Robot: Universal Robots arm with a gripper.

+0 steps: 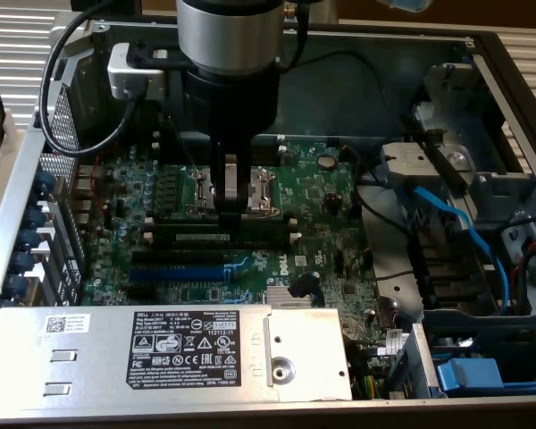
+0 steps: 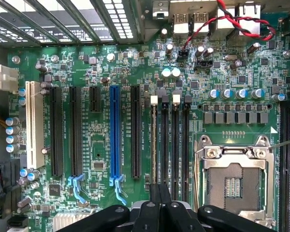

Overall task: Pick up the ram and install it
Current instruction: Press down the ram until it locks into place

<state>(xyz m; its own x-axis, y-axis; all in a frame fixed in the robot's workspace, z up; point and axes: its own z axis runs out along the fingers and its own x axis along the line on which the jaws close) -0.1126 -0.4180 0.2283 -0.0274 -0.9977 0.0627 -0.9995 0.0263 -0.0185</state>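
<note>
The ram [image 1: 205,238], a long dark stick with a small white label, stands on edge in the black memory slots [image 2: 176,140] beside the CPU socket [image 2: 234,181]. My gripper [image 1: 232,207] hangs straight down over the ram, near its middle, with the fingers pressed together and nothing between them. Whether the tips touch the stick's top edge I cannot tell. In the wrist view the shut gripper [image 2: 159,205] sits over the middle of the memory slots, whose white end clips [image 2: 153,100] are at the far end.
The motherboard [image 1: 330,206] lies in an open computer case. A blue expansion slot [image 1: 174,273] and black ones run alongside the memory slots. A labelled metal box [image 1: 188,353] covers the near side. Blue cables [image 1: 456,223] and a drive bay stand at the exterior view's right.
</note>
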